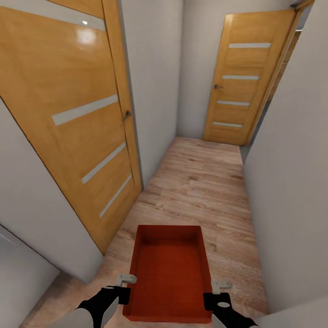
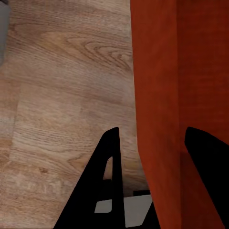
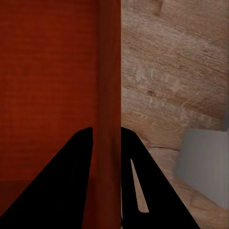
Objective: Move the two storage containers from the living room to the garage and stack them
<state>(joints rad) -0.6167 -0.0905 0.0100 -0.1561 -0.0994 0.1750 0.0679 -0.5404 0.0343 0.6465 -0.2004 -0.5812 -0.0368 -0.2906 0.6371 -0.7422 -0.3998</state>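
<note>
One storage container point(image 1: 169, 273), orange-red, open-topped, empty, carried level in front of the robot over the light wood plank floor point(image 1: 200, 182) of a narrow corridor. Long axis points away from the robot.

Left gripper point(image 1: 124, 287) at the container's left wall, near the corner closest to the robot. In the left wrist view the wall point(image 2: 160, 109) passes between the two black fingers point(image 2: 102, 186), one outside, one inside: clamped on the wall. Right gripper point(image 1: 219, 294) mirrors this on the right wall; in the right wrist view the wall edge point(image 3: 109, 95) runs between its fingers point(image 3: 62, 191), which press against both faces. Both forearms enter low, roughly parallel, wrists at rim height.

Count: containers 1; grippers 2; wooden doors 2, one on the left wall point(image 1: 68, 118), shut, one at the corridor's far end point(image 1: 243, 77), open. Pale grey walls point(image 1: 287, 182) on either side.
</note>
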